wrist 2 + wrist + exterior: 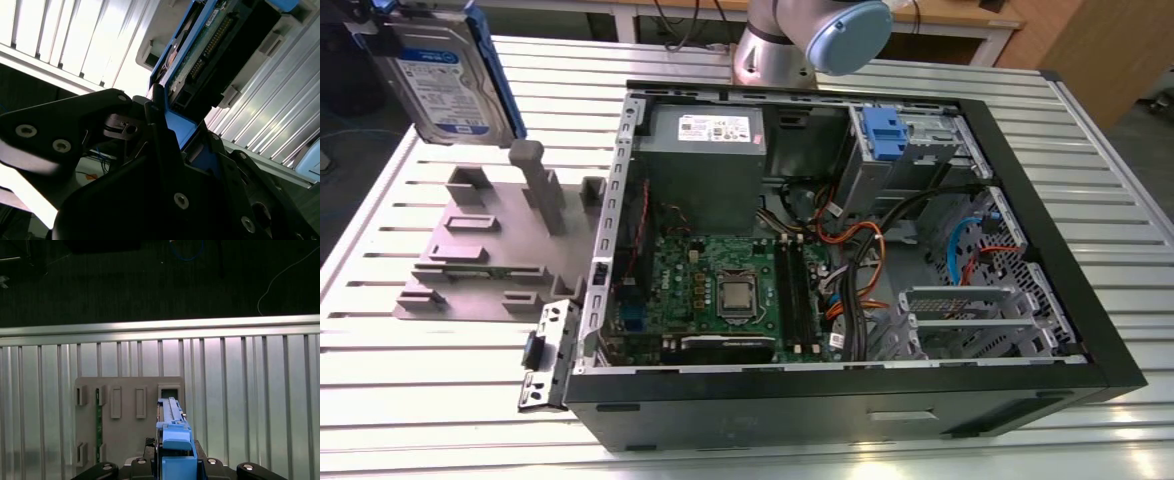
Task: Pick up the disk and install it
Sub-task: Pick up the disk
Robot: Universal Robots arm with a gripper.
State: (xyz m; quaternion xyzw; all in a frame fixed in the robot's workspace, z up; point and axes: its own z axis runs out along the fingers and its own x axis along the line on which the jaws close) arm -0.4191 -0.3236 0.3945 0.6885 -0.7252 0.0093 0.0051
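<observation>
The disk (447,75), a silver hard drive with a white-and-blue label in a blue carrier bracket, hangs upright in the air at the exterior view's far left, above the grey holder (480,250). My gripper (175,462) is shut on the disk's blue bracket (174,432), which I see edge-on in the first wrist view over the holder (130,440). In the second wrist view the disk's (220,40) connector edge and circuit board show just beyond the black fingers (155,120). The disk touches neither the holder nor the table.
An open computer case (1041,200) lies on the slatted metal table (1121,240), to the exterior view's right of the holder. It holds a motherboard (720,285), cables, and a drive bay with a blue bracket (887,135). The arm's base (787,45) stands behind the case.
</observation>
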